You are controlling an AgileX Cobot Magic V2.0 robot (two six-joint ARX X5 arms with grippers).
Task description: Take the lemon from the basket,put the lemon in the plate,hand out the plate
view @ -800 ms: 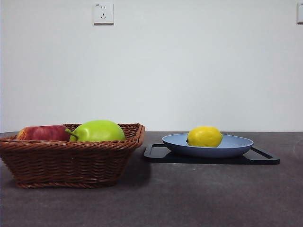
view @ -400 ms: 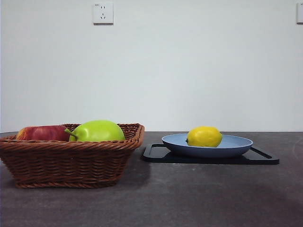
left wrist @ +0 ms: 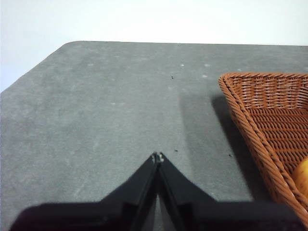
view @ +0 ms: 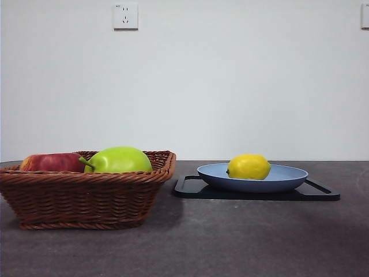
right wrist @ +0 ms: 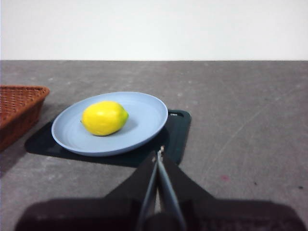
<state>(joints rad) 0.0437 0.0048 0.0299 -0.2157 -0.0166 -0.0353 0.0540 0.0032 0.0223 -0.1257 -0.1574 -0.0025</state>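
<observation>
The yellow lemon (view: 248,167) (right wrist: 104,118) lies in the light-blue plate (view: 288,178) (right wrist: 144,113), which rests on a flat black tray (view: 317,193) (right wrist: 175,132). To its left stands the brown wicker basket (view: 86,196) (left wrist: 269,110). My right gripper (right wrist: 158,155) is shut and empty, some way back from the plate and the tray. Beside the basket's outer wall, over bare table, my left gripper (left wrist: 157,156) is shut and holds nothing. Neither gripper shows in the front view.
A green stemmed fruit (view: 119,160) and a red apple (view: 52,162) sit in the basket. The dark grey table (view: 230,242) ends at a white wall with a socket (view: 125,15). An orange-yellow fruit edge (left wrist: 302,175) peeks from the basket.
</observation>
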